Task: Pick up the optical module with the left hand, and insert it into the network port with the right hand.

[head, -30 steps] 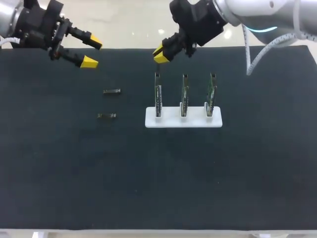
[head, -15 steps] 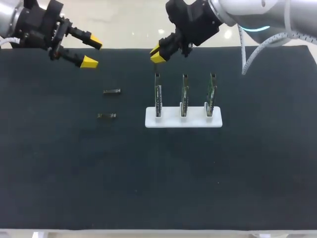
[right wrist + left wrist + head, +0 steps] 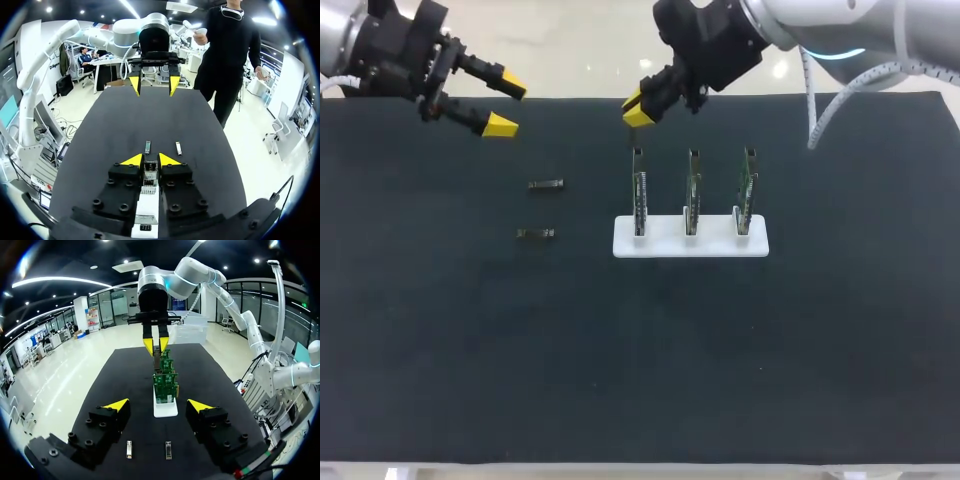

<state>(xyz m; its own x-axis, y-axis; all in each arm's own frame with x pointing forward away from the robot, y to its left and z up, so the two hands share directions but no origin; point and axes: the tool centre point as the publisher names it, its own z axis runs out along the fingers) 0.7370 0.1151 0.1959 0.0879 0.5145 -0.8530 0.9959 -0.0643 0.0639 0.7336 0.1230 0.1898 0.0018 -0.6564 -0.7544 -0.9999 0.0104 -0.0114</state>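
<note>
lying flat, two slim dark optical modules (image 3: 546,184) — left fingers (image 3: 500,125) wide apart, right fingers (image 3: 638,113) narrowly apart.

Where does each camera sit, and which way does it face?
Head: above and behind, looking down on the table; left gripper and right gripper enter at corners.
Left wrist: on the left arm, facing the board stand and right gripper; own open fingers show.
Right wrist: on the right arm, facing the left gripper; own gripper shows.
Shared: both wrist views show the optical modules.

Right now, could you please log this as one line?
left pincer: open, empty | right pincer: above leftmost green circuit board | small dark optical modules: on black mat
</note>
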